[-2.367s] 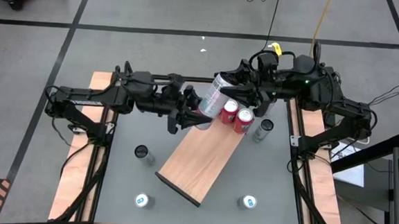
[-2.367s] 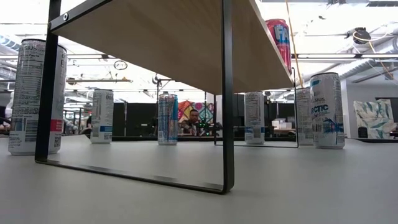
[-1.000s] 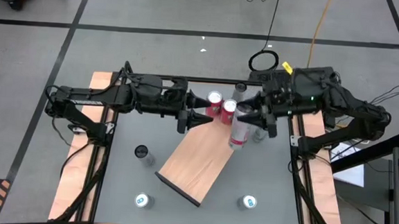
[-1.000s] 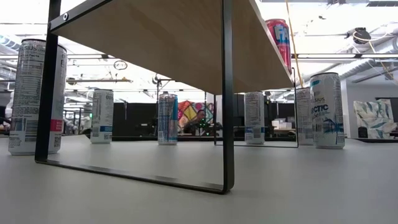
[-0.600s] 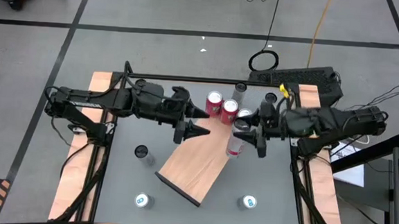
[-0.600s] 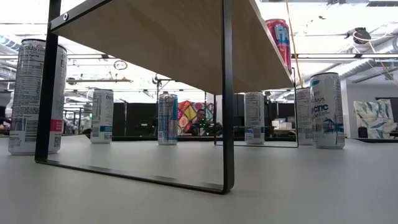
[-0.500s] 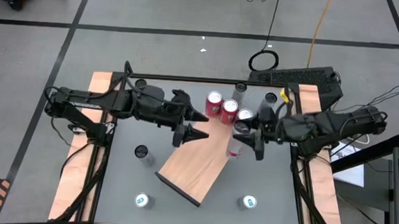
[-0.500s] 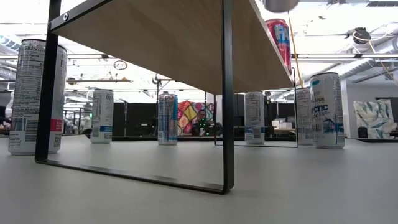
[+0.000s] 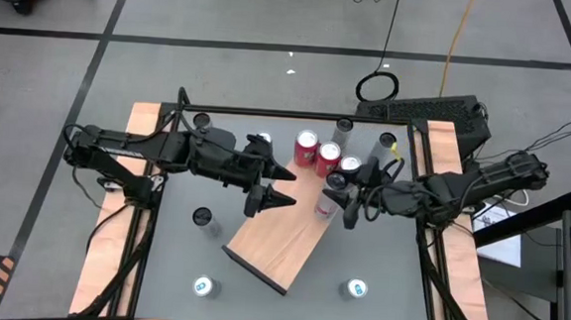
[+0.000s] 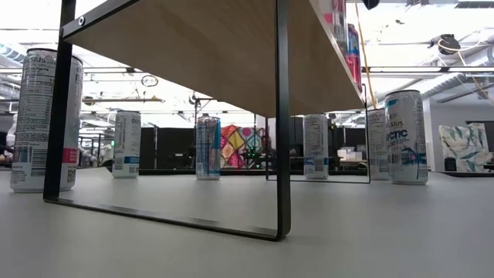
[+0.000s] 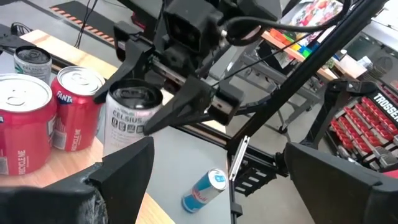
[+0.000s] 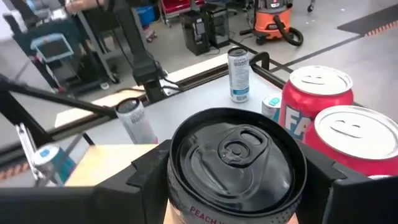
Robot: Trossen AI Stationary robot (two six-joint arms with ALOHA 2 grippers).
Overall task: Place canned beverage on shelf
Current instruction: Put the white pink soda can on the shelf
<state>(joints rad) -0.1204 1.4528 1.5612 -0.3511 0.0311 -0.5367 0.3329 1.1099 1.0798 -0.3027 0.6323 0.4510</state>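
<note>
While the right gripper (image 9: 346, 196) carries a can over the shelf (image 9: 281, 234), entries run from the shelf's near end outward.

Shelf, near end: bare board, angled across the grey table (image 9: 180, 263); loose cans stand on the table around it.

Step in hand, judged: setting the held can down at the shelf's far end. To do it well, keep the can upright, lower it straight, land the base fully on the board, clear of the red cans, and let go only once it rests.

Held can (image 12: 236, 165): black-topped, silver, upright over the shelf's far end near its edge; seated or not, cannot tell.

Right gripper: jaws clamped on the can's sides just below the rim.

Red cans (image 9: 317, 152): three on the shelf's far end, just beside the held can.

Left gripper (image 9: 276, 189): jaws spread wide, empty, over the shelf's far half, apart from the can.
</note>
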